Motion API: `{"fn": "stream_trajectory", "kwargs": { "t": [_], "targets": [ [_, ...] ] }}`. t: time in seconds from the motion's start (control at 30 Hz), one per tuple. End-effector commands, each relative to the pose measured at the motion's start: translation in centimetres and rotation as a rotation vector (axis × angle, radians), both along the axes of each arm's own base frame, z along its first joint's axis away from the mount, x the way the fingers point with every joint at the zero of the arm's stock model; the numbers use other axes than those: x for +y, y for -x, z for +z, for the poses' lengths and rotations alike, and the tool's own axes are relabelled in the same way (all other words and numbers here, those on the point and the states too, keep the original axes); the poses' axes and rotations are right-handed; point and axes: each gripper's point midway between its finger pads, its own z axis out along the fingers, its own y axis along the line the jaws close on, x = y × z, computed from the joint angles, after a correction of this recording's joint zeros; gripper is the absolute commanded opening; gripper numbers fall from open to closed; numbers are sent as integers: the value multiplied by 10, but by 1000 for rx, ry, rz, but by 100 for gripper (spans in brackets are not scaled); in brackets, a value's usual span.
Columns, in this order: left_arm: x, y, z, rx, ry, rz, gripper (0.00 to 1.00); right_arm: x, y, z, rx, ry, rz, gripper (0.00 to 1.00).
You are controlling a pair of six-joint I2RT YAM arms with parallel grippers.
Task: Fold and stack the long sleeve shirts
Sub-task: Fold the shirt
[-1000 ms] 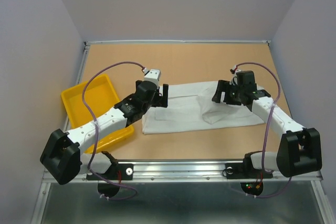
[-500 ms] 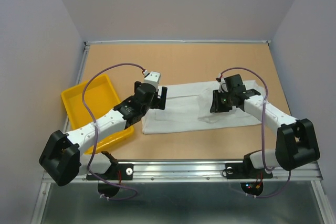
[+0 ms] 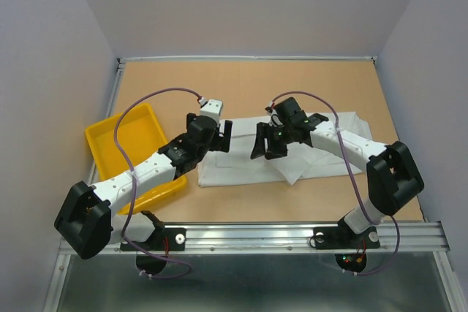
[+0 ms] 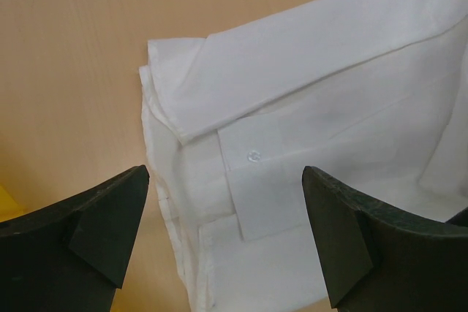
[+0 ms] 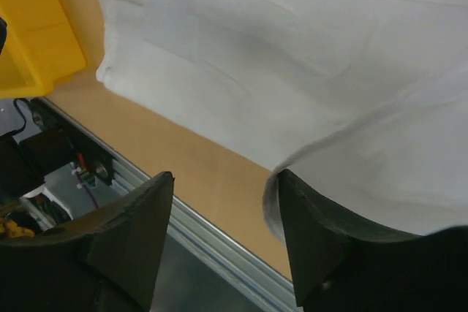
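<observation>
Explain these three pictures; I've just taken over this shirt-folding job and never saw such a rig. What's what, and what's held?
Two robot arms are bolted at the near edge of the table. The wide picture looks down from above and behind them; the other two come from cameras on each wrist, with that arm's black fingers in view. On the table lie a white shirt and, left, a yellow tray. The left gripper hovers open over the shirt's buttoned cuff. The right gripper has its jaws apart beside a raised fold; no grip shows.
</observation>
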Motion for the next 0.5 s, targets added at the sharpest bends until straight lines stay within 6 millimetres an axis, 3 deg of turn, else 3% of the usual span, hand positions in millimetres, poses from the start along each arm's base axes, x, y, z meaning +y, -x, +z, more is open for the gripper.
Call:
{"fn": "stream_trajectory", "kwargs": {
  "t": [0.0,0.13,0.2,0.23,0.37,0.47],
  "targets": [
    [-3,-12,27,-68,49,26,98,50,-5,34,10,-152,-4,69],
    [-5,-8,31,-57,107,38,98,64,-15,45,-30,-170,17,73],
    [-7,-2,32,-22,189,75,98,53,-34,53,-129,-116,-58,73],
    [-9,2,32,4,235,93,97,43,-48,55,-178,-77,-116,73],
    [-24,22,26,153,400,125,96,5,-72,65,-260,-11,-232,76],
    [-49,38,30,223,517,79,95,-26,-83,66,-300,44,-302,80]
  ]
}}
